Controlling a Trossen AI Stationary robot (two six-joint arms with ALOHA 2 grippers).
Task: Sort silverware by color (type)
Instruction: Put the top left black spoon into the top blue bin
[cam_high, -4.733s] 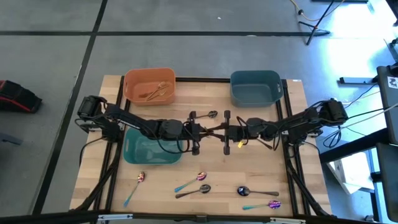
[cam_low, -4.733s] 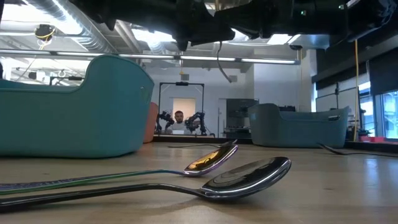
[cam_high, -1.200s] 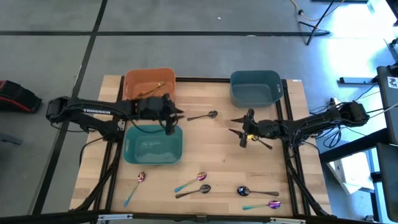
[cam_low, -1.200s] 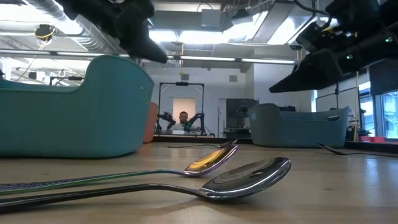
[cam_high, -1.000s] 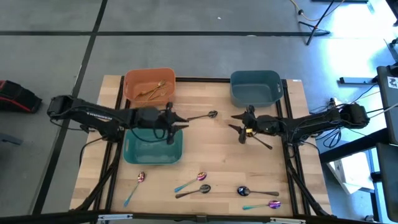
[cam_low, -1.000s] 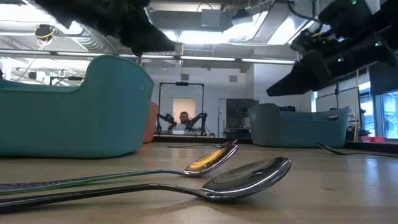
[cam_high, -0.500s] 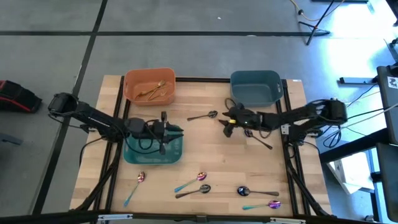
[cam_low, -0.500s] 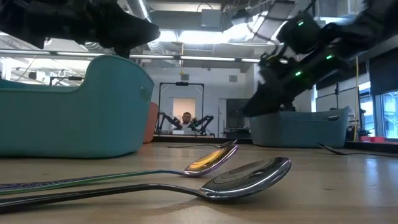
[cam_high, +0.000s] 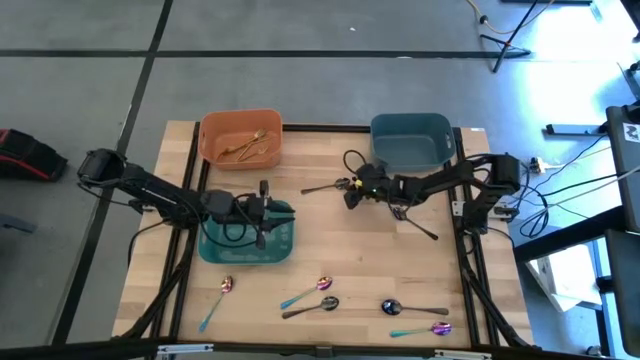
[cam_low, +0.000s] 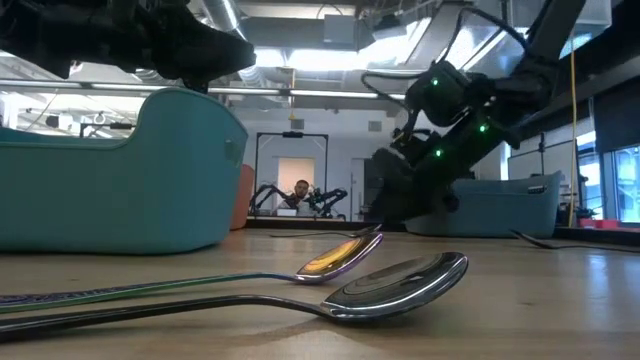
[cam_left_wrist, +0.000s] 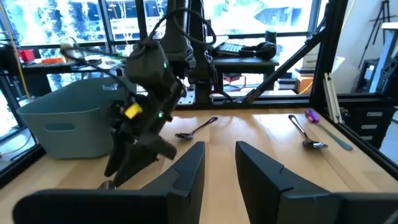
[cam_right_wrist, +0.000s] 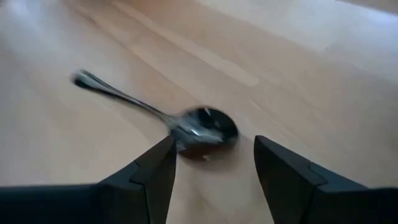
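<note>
My right hand was half open, fingers apart and grasping nothing, low over the surface. The bowl of a black spoon lay just ahead of my fingertips, between them and not touching either; its handle ran away from my hand toward my left side. Just behind my right hand sat the blue-grey bin. A black spoon lay on the surface under my right forearm.

My left hand was also released, fingers parted, nothing between them. It hung over the teal bin. Beyond it, further from me across the surface, was the orange bin with gold pieces lying inside.

Well away from both hands, along the near edge of the surface: an iridescent spoon below the teal bin, then an iridescent spoon just beside a black spoon, then another black spoon with an iridescent spoon right next to it.

A person sat in the room far behind the surface.
</note>
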